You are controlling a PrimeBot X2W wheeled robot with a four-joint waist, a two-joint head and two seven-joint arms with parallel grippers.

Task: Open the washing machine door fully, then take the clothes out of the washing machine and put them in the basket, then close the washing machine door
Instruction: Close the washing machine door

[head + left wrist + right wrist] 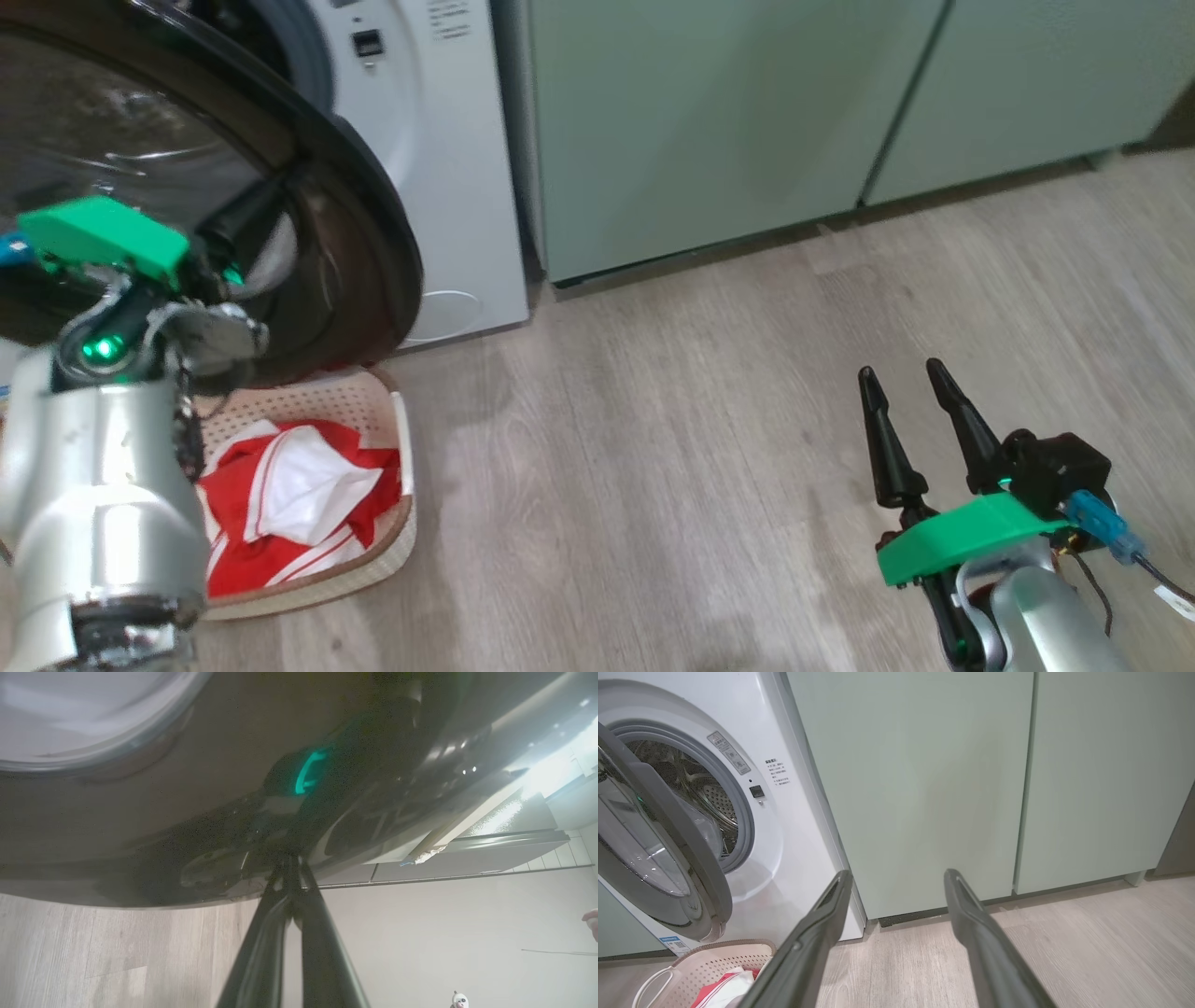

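Pale wood-grain floor (709, 439) runs across the room. Low on the right, above bare boards, the right gripper (901, 371) points upward, its jaws spread wide with nothing between them. On the left, the left gripper (290, 863) has its jaws pressed together and holds nothing. Their tips are at the glossy black rim of the washing machine door (373, 233); whether they quite touch it I cannot tell. Under that door, on the floor, sits the basket (327, 399). The clothes (299, 495), red with white panels, lie crumpled inside it. The door stands swung out from the washing machine (457, 187), leaving the steel drum (712, 800) showing behind it. Just beside the machine, pale green cabinets (709, 121) reach down to the floor.
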